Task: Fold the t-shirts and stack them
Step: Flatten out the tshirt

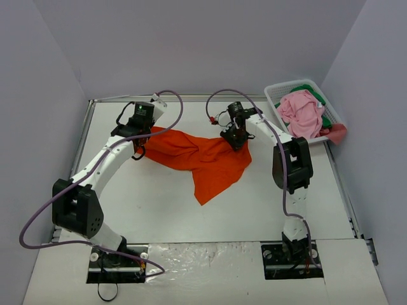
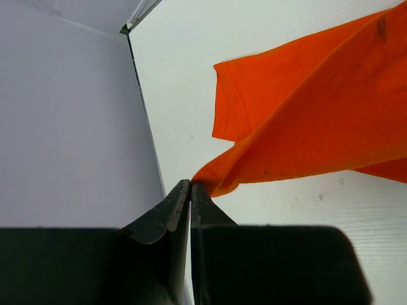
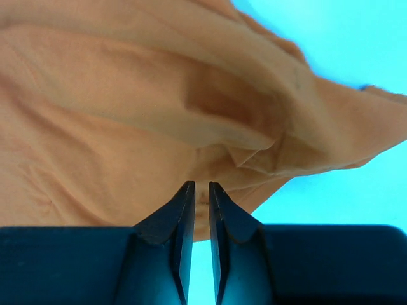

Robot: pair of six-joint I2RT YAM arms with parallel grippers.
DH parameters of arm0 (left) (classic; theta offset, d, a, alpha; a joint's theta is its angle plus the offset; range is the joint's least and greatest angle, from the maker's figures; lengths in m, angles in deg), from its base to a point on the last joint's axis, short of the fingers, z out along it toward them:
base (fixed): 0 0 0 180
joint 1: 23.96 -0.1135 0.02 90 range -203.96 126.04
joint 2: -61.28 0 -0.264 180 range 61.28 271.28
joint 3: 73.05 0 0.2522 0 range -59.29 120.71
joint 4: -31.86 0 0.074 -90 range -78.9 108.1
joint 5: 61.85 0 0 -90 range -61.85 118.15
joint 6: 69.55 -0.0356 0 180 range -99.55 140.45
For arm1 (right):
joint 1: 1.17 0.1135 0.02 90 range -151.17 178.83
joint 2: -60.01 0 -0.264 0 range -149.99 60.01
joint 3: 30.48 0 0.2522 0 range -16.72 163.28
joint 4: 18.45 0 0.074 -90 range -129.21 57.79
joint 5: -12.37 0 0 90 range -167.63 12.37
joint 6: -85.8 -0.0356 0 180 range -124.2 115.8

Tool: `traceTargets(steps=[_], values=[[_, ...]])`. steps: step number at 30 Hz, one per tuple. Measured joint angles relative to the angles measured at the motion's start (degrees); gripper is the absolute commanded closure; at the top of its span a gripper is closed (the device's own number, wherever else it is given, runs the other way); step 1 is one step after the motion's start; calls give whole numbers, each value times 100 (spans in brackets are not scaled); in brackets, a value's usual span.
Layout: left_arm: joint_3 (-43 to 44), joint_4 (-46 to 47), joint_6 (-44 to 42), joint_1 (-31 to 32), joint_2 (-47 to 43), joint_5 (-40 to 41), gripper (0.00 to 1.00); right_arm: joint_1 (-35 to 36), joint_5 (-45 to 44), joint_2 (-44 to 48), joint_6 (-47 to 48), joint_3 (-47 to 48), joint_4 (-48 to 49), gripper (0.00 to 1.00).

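Observation:
The large orange t-shirt lies rumpled across the middle of the table, with a point trailing toward the front. My left gripper is at its left end; in the left wrist view the jaws are shut on a pinched edge of the orange t-shirt. My right gripper is at the shirt's right back edge. In the right wrist view its narrow jaws are slightly open over the orange t-shirt. A pink t-shirt and a green one are piled in the basket.
The white slotted basket stands at the back right corner, with reddish cloth hanging over its right side. Grey walls close in the table on the left, back and right. Both arm bases are at the near edge.

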Motion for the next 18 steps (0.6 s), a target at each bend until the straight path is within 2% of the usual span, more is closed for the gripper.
traceTargets(steps=[2,5,6,9,18], values=[[0,-2,15,0,0,-9,97,0,46,35,0,-68,-20,87],[0,-7,39,-7,0,-37,98,0,90,42,-2,-76,-22,79],[0,-7,44,-9,0,-42,98,0,98,42,-4,-76,-22,72],[-11,-15,55,-15,0,-44,98,0,120,39,-9,-76,-22,66],[-79,-42,55,-63,0,-57,98,0,125,-87,-22,284,-33,66]])
